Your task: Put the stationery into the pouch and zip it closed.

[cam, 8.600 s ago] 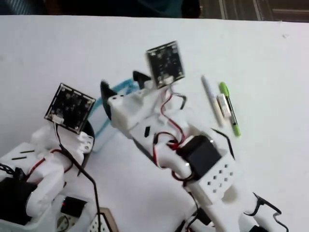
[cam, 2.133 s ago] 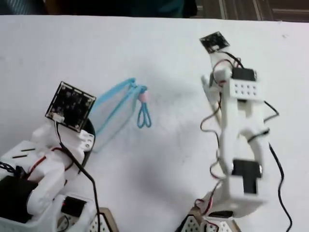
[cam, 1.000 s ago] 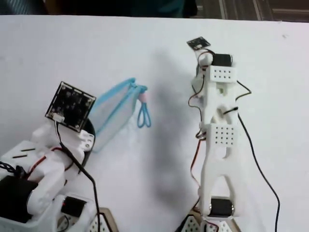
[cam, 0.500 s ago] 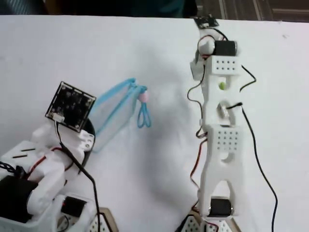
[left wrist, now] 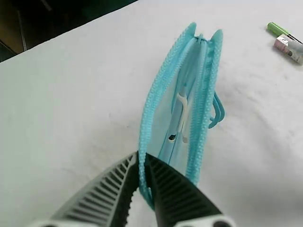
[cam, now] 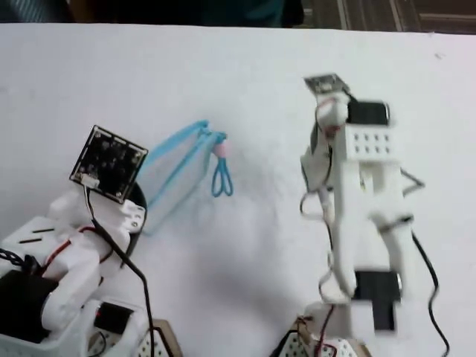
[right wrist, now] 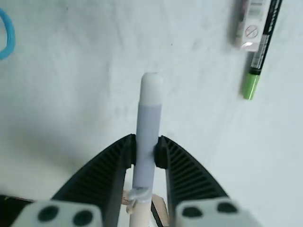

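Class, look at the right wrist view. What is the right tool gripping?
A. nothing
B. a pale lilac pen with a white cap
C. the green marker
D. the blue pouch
B: the right tool is shut on the lilac pen, while the green marker lies apart on the table.

words: none are showing clearly enough to read | sign: a small round sign with a line across it is sitting on the label of the little white block (right wrist: 248, 21) | print: tiny white print is running along the black body of the green marker (right wrist: 262, 47), too small to read | mark: a small dark mark is showing on the pen inside the blue pouch (left wrist: 165, 118), too small to tell
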`<state>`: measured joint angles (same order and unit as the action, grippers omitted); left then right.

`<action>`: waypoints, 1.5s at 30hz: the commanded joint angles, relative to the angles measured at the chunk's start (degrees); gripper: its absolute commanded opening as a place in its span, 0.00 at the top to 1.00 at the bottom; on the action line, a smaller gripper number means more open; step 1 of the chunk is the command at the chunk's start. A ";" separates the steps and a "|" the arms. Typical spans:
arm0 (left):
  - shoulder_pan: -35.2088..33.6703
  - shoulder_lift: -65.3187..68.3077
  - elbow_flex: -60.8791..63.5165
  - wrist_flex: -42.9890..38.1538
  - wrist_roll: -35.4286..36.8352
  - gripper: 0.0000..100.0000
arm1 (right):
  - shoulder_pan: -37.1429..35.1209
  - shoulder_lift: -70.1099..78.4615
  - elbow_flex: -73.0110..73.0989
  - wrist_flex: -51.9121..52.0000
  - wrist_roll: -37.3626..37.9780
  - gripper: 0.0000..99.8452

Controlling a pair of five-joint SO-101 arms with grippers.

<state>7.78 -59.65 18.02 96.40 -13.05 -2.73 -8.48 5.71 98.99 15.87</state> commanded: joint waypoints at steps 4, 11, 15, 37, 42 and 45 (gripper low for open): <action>-0.48 1.10 0.00 0.09 0.53 0.98 | -0.31 -18.42 24.00 -18.51 -0.62 0.98; -0.48 1.10 0.00 0.18 0.53 0.98 | -3.12 -34.42 42.02 -43.82 -7.65 0.98; -0.66 1.10 0.00 0.18 0.53 0.98 | -8.92 -44.97 43.08 -49.36 -15.56 0.98; -0.66 1.10 0.00 0.09 0.53 0.98 | -31.96 -47.34 19.34 -76.70 -31.65 0.98; -0.66 0.84 0.00 0.09 0.53 0.98 | -31.96 -41.71 23.30 -76.70 -37.36 0.98; -0.66 0.84 0.00 0.09 0.53 0.98 | -31.96 -40.75 29.27 -79.52 -37.45 0.98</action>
<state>7.78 -59.65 18.02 96.40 -13.05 -34.37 -49.89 31.82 21.80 -21.14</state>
